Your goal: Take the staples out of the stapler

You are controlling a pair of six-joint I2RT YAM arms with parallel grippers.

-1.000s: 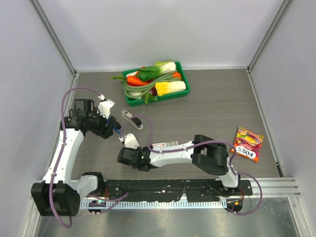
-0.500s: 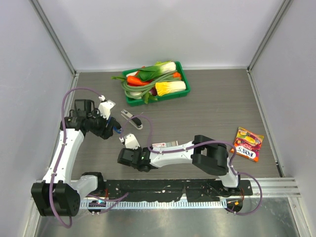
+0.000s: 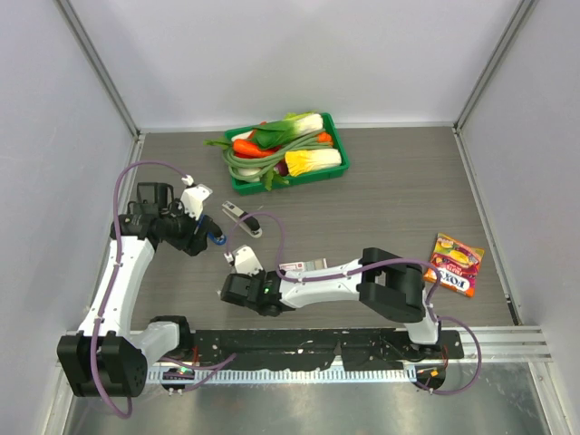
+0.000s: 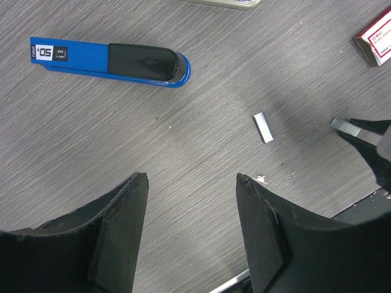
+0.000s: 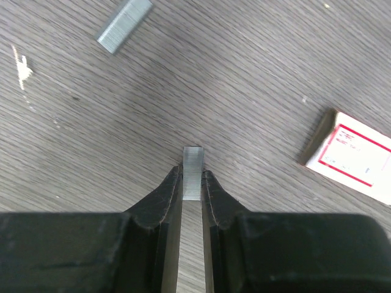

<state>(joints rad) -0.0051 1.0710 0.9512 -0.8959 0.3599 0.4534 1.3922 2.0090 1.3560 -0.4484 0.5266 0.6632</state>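
The stapler (image 3: 243, 218), black with a silver top, lies on the table past both grippers; only its silver edge (image 4: 226, 2) shows at the top of the left wrist view. My right gripper (image 5: 192, 177) is shut on a short silver strip of staples (image 5: 192, 165) and holds it just above the table; in the top view this gripper (image 3: 237, 272) is near the table's left middle. A second loose strip of staples (image 5: 125, 24) lies on the wood, also in the left wrist view (image 4: 263, 128). My left gripper (image 4: 192, 183) is open and empty above the table.
A blue stapler (image 4: 110, 58) lies under the left gripper's view. A small pink-and-white box (image 5: 354, 155) lies beside the right gripper, also in the top view (image 3: 304, 266). A green tray (image 3: 337, 136) of vegetables stands at the back. A snack packet (image 3: 456, 265) lies at the right.
The right arm has shifted slightly to the right and its gripper has closed on the staple strip. The left arm has barely moved.
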